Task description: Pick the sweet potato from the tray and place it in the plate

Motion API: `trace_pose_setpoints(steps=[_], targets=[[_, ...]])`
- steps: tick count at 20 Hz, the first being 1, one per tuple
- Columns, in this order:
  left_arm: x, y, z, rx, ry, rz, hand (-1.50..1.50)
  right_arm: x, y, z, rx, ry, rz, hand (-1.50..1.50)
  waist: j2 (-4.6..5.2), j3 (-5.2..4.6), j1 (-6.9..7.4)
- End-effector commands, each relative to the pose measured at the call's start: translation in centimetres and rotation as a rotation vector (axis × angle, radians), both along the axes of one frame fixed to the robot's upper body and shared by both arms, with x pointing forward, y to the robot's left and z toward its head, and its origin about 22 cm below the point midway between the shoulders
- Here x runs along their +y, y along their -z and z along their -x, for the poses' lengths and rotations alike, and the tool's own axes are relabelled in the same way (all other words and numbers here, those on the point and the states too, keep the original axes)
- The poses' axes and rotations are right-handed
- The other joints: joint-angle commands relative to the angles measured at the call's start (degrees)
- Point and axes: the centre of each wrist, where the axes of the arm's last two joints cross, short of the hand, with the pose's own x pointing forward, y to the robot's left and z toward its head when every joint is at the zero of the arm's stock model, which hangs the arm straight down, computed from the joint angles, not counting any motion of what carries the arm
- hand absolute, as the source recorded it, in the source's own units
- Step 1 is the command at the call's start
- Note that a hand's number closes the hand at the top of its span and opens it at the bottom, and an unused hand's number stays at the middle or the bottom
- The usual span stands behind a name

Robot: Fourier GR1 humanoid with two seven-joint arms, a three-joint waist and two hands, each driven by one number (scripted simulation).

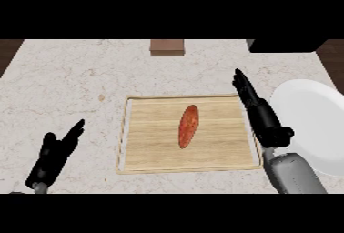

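Counter [67, 82] wide open upper left. Tray [190, 169] centre frame; plate [312, 123] cut by right edge. Right hand [259, 113] along tray's right rim, fingers straight, holding nothing. Left hand [55, 154] lower left, open, holding nothing. Sweet potato [189, 125] mid-tray, untouched.

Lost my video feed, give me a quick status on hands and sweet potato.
Left hand open, resting at lower left. Right hand open over the tray's right edge. Sweet potato lies mid-tray, untouched. Plate at right, right hand between.
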Motion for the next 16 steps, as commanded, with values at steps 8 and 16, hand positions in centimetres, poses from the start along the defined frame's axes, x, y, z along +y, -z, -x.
trace_pose_setpoints(steps=[8,16], targets=[[-0.5,-4.9,-2.6,-0.257,-0.078,0.064,0.0,-6.2,-4.9,-3.6,-0.178,-0.063,0.617,1.5,-2.56,-0.96,1.09],[-3.3,-4.2,-4.6,-0.32,-0.095,0.112,0.0,-4.4,7.1,-1.9,-0.069,-0.034,0.059,-1.5,-1.15,0.52,1.54]])
